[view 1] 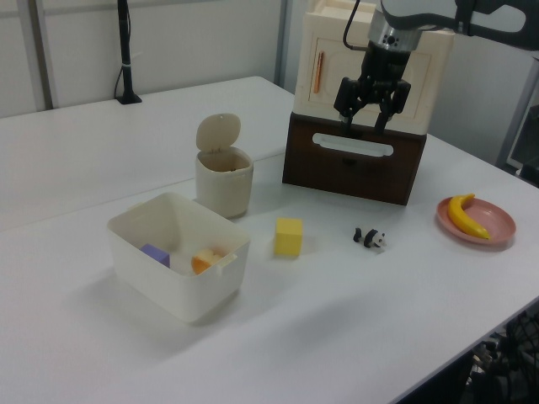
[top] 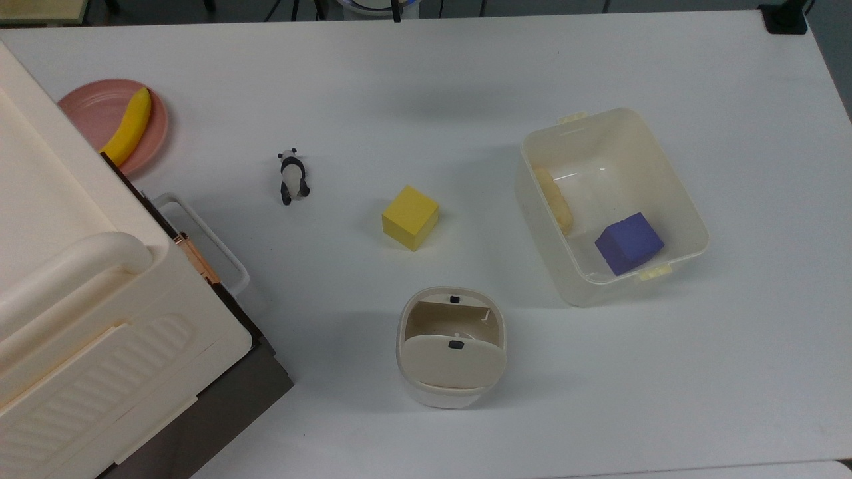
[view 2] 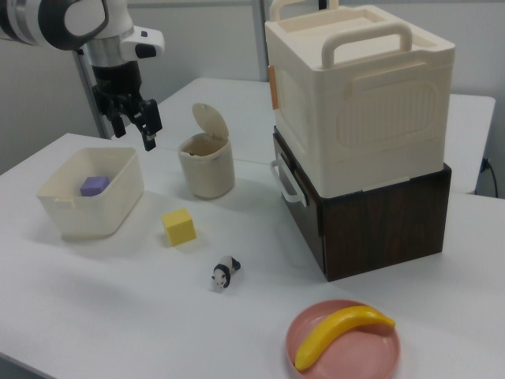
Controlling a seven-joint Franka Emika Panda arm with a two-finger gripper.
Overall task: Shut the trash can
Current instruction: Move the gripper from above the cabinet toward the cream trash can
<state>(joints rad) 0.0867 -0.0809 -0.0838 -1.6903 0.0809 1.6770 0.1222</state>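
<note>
My gripper (view 1: pixel 371 115) hangs in the air with its two fingers spread apart and nothing between them, well above the white table (top: pixel 426 80). In the right view my gripper (view 2: pixel 134 126) is up and to the right view's left of the trash can (view 2: pixel 207 164), not touching it; below me sits the translucent tub (view 2: pixel 87 197) with a purple block (view 2: pixel 95 185) inside. The trash can (top: pixel 452 346) stands upright with its hinged lid (view 1: pixel 218 132) raised, the mouth open. Nearer the camera than it, on the table, lie a yellow cube (top: pixel 410 217) and a small panda figure (top: pixel 292 175). In the left view, behind my gripper, the big cream ribbed box (view 1: pixel 370 50) is stacked on a dark brown box (view 1: pixel 354 164). Farther off, a banana (view 2: pixel 341 334) rests on a pink plate (view 2: pixel 371 359) near the table's edge. A black post (view 1: pixel 126 50) stands at the far corner of the table, with pale wall panels behind.
</note>
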